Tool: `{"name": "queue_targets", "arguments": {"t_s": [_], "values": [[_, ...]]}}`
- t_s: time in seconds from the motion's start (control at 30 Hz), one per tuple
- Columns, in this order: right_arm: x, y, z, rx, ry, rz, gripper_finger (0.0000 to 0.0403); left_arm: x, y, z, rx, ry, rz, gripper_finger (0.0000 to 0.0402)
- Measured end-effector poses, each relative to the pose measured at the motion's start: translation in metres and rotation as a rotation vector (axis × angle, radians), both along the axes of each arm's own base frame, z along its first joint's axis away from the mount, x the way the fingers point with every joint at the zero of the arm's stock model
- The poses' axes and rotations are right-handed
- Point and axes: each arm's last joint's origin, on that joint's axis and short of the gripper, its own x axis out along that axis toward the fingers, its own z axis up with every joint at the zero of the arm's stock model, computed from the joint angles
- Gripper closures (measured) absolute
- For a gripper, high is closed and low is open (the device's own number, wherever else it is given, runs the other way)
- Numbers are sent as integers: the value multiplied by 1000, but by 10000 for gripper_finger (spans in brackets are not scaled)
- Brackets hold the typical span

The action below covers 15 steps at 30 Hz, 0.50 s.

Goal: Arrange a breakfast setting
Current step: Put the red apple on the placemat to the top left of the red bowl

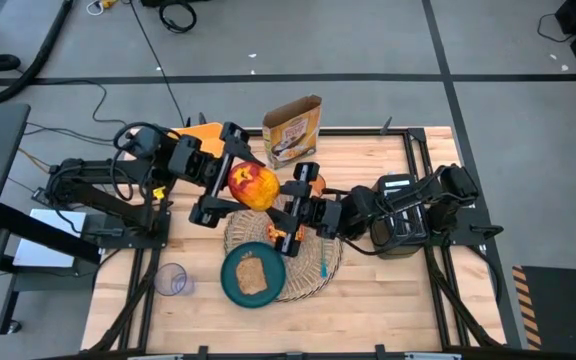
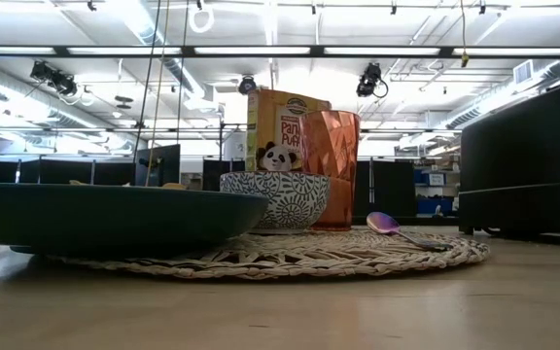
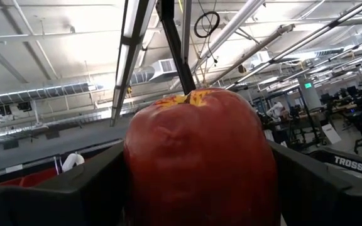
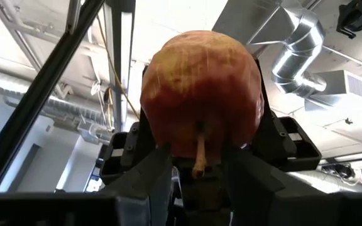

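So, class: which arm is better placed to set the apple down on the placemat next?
The left. Its gripper already clamps the apple above the placemat's far edge. The right gripper sits just beside it, fingers empty.

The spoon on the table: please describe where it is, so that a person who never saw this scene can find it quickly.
Look first for the round woven placemat in the middle of the wooden table. On the placemat's right part, beside the teal plate with toast, lies the spoon. It is the only thin, long thing there, with a blue handle; in the low view its bowl looks purplish.
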Motion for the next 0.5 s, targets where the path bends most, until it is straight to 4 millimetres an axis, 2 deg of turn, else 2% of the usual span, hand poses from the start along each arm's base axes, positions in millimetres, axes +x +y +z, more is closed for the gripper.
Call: {"name": "queue_targets", "arguments": {"t_s": [0.2,0.5], "values": [[0,-1,0,-2,-8,0,289,0,0,0,1,1,-2,72],[0,-3,0,3,-8,1,374,0,0,0,3,3,-4,72]]}}
